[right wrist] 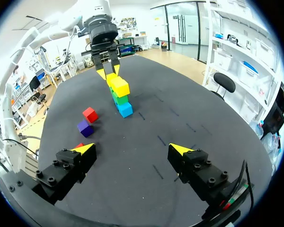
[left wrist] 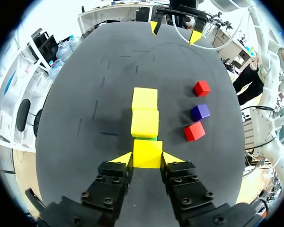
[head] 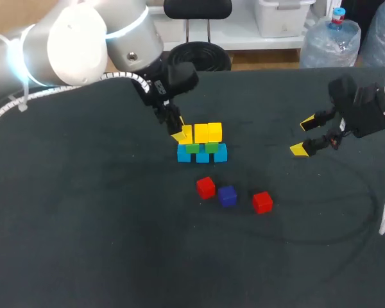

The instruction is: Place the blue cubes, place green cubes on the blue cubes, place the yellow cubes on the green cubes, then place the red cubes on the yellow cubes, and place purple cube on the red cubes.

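A row of three light-blue cubes [head: 202,154] carries two green cubes [head: 212,147], and yellow cubes [head: 208,132] lie on top. My left gripper [head: 178,133] is shut on the yellow cube [left wrist: 147,153] at the row's left end, level with the other two yellow cubes [left wrist: 145,123]. Two red cubes [head: 206,187] [head: 262,202] and a purple cube [head: 228,196] lie loose in front of the stack. My right gripper [head: 307,136] hangs open and empty well to the right. From its wrist, the stack [right wrist: 120,97] and left gripper [right wrist: 107,73] are far ahead.
The dark table [head: 83,224] has bare room at the left, front and far right. The loose red cube [right wrist: 89,114] and purple cube [right wrist: 84,127] lie in front of the stack.
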